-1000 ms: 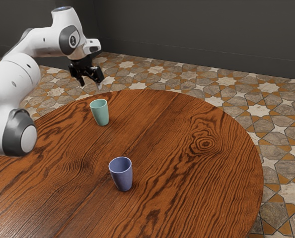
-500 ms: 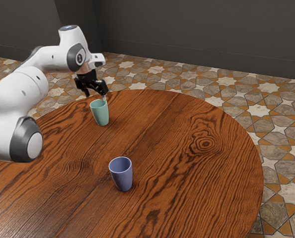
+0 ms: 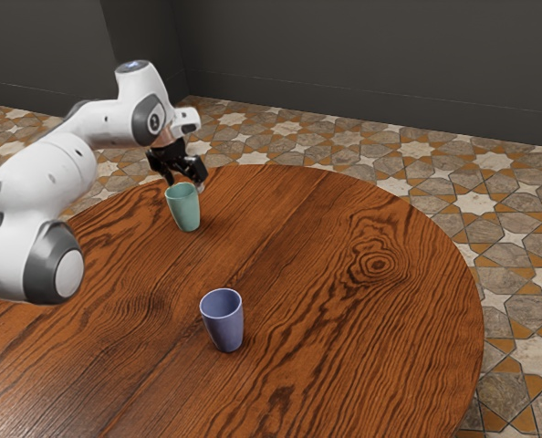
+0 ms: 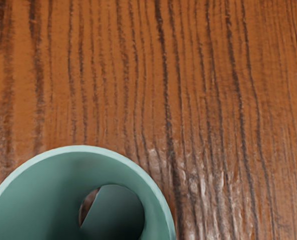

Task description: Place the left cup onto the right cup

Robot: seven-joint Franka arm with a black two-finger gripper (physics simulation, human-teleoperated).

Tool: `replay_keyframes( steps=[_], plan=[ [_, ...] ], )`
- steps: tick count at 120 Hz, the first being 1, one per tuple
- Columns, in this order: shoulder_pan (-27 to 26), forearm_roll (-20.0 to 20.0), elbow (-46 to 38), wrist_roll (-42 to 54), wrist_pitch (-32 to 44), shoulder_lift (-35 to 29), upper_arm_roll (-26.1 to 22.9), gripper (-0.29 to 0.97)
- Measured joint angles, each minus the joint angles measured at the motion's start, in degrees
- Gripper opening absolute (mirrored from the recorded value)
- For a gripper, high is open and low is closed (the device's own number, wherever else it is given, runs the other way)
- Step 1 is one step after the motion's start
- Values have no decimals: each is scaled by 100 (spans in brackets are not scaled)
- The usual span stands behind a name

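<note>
A round dark wooden surface [image 3: 362,274] stands on a patterned tile floor [image 3: 453,155] before a dark wall [image 3: 362,46]. It carries two cups. The green tapered cup [image 3: 184,208] stands upright near the surface's far edge, on the exterior view's left. The blue-violet tapered cup [image 3: 223,319], also upright, is well apart from it, nearer the camera. The white arm [image 3: 43,173] reaches in from the exterior view's left, bent at the elbow. Its black claw [image 3: 186,179] points down just above the green cup's rim, fingers spread and holding nothing. In the wrist view the green cup's open mouth [image 4: 53,200] lies right under the hand. Bare wood stretches wide toward the exterior view's right.
</note>
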Motion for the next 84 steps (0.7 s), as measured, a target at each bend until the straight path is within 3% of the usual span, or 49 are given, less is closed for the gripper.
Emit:
replay_keyframes(
  steps=[69, 84],
  plan=[
    [0, -18, -65, 59, 178, 108, -80, 68],
    [0, -29, -93, 62, 172, 109, -87, 57]
  ],
)
